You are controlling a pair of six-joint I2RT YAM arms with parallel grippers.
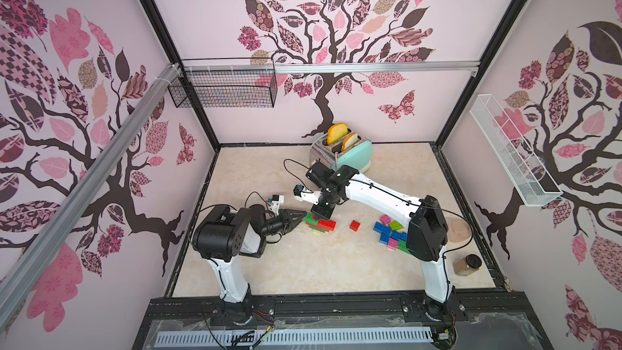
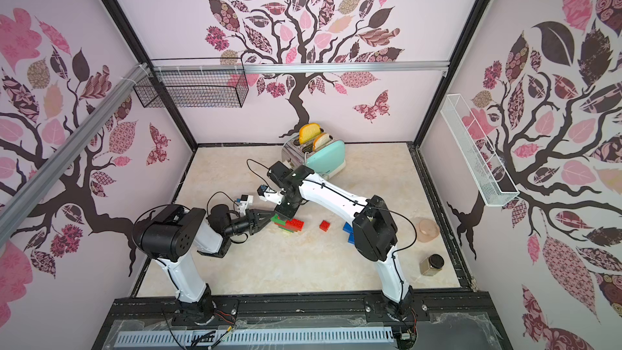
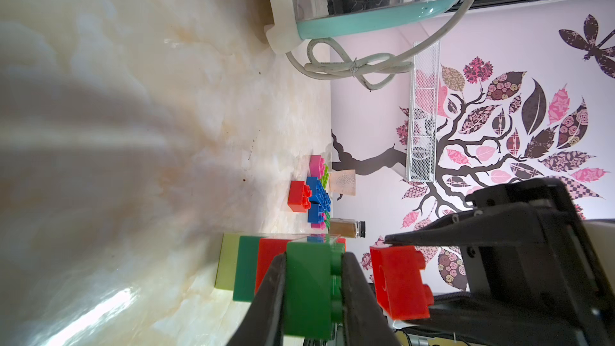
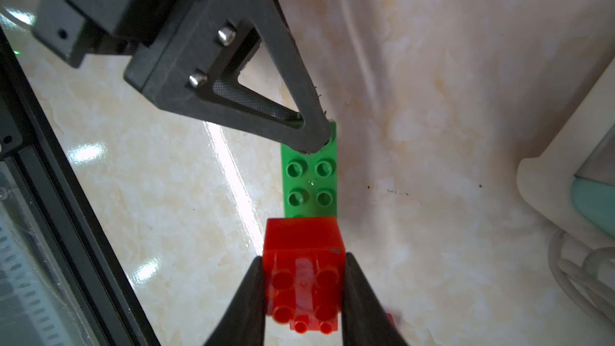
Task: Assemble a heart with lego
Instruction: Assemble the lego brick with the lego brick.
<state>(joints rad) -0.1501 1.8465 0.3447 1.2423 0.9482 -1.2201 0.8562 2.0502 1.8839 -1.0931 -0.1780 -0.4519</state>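
The left gripper (image 3: pixel 314 262) has its 2 black fingers (image 3: pixel 269 294) clamped on one end of a bright green studded plastic brick (image 3: pixel 309 287). That brick is the top layer of a small stack (image 1: pixel 321 227). Beneath it, on the side away from the studs, sit a red layer, a darker green layer and a pale lime one.

The right gripper (image 4: pixel 303 261) is closed on a small red 2x2 plastic brick (image 4: pixel 303 244), pinching 2 opposite sides with the studs turned back toward its wrist. From the right wrist, this brick hangs over the end of the green brick farthest from the left fingertips, with 4 green studs bare between them. From the left wrist it looks slightly tilted and apart from the studs — not pressed home, as far as I can judge.

Beyond the right fingers, on the side away from the left gripper, a loose red 2x2 brick (image 1: pixel 354 225) lies alone on the marble-patterned tabletop (image 1: pixel 303 264). Farther out the same way is a heap of blue, pink and lime bricks (image 1: pixel 390 232), partly under the right arm.

The job looks early. 4 layers stand and a 5th piece is about to seat, but no heart outline reads — most bricks remain unplaced.
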